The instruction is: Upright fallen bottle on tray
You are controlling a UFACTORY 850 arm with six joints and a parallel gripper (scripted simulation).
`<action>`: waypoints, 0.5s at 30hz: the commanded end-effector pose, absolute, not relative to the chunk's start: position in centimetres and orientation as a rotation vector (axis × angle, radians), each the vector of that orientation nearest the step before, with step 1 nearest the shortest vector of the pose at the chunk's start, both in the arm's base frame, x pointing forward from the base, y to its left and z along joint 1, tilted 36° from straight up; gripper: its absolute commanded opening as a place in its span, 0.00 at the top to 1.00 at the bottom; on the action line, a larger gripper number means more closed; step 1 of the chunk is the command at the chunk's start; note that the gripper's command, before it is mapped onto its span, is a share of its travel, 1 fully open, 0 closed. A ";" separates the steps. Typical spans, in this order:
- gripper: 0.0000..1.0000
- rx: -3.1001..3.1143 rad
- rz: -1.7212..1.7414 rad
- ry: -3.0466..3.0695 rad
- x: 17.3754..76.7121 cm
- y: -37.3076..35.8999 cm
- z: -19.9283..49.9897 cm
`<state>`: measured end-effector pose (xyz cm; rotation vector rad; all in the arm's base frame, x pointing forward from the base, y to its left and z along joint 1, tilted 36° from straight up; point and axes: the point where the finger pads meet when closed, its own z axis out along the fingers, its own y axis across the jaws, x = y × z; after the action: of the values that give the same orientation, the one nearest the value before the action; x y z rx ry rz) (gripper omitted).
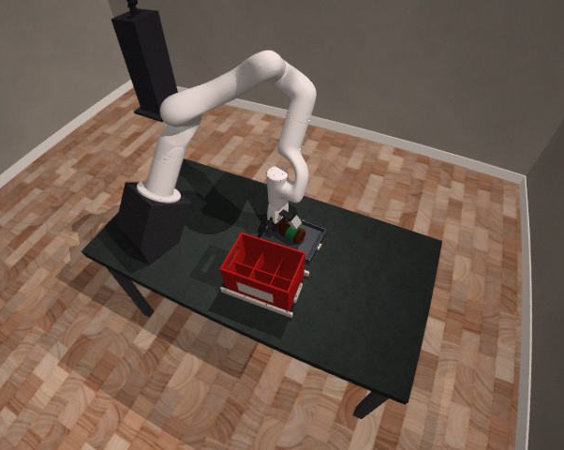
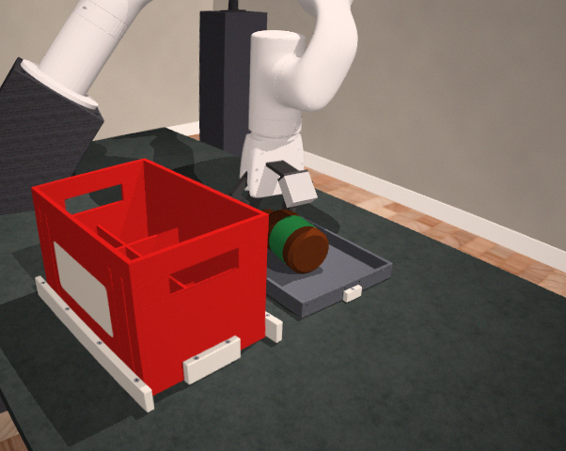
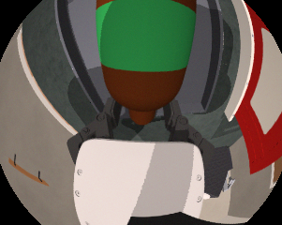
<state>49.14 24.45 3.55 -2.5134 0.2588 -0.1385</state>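
Observation:
The brown bottle (image 1: 292,233) (image 2: 299,242) (image 3: 147,37) with a green label lies on its side in the grey tray (image 1: 319,233) (image 2: 356,269) (image 3: 84,56). Its neck points toward the arm and its base toward the tray's rimmed front. My gripper (image 1: 274,225) (image 2: 267,204) (image 3: 142,97) is low over the tray's back end. It is open, with one dark finger on each side of the bottle's neck. I cannot tell if the fingers touch the neck.
The red crate (image 1: 262,285) (image 2: 176,301) (image 3: 266,131) with inner dividers stands right beside the tray, held by white stop blocks (image 2: 212,359). The arm's dark pedestal (image 1: 149,225) is at the table's left. A dark tower (image 2: 229,72) stands behind.

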 end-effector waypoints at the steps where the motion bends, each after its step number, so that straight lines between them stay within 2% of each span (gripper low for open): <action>1: 0.35 -2.513 -0.140 0.259 49.2 24.4 3.6; 8: 0.35 -2.513 -0.140 0.259 49.2 24.4 3.6; 9: 1.00 -2.513 -0.140 0.259 49.2 24.4 3.6; 15: 1.00 -2.513 -0.140 0.259 49.2 24.4 3.6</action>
<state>49.13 24.45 3.54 -2.5135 0.2589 -0.1383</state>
